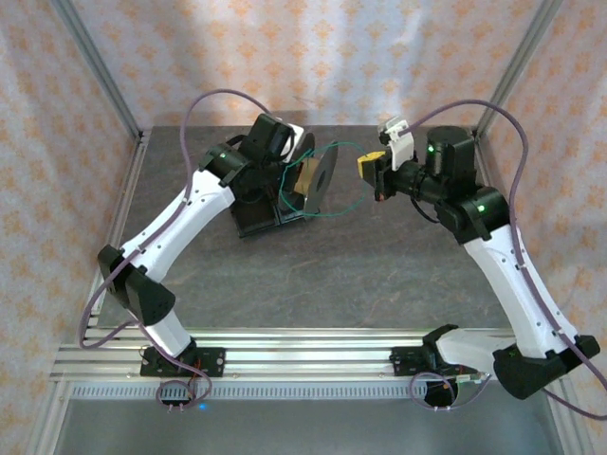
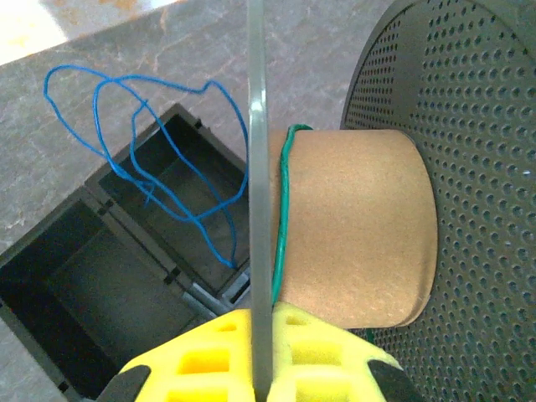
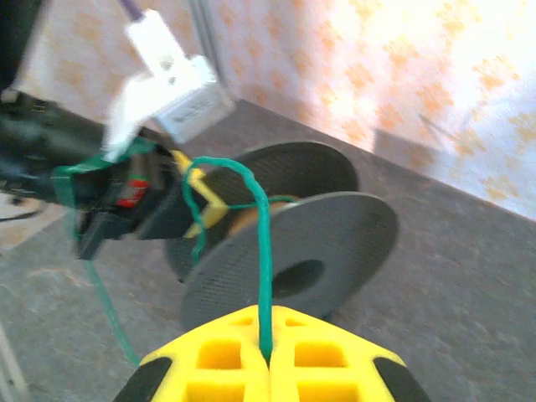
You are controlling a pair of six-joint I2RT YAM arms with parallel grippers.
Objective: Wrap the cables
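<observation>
Two tight grips. With left gripper [image 2: 260,356], clamps spool [image 2: 469,167] flange edge-on; green cable [image 2: 283,209] wound on core [image 2: 360,226] just ahead, blue cable [image 2: 151,167] looping to its left, seemingly above black box [image 2: 75,293]. With right gripper [image 3: 268,356], pinches green cable rising straight ahead.

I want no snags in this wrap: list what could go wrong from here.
The green cable is pinched in the shut right gripper. A hard pull might slip it out, or tug the spool from the left gripper, which clamps only a thin flange edge.
The loose blue cable beside the spool could snag in the turns.
</observation>
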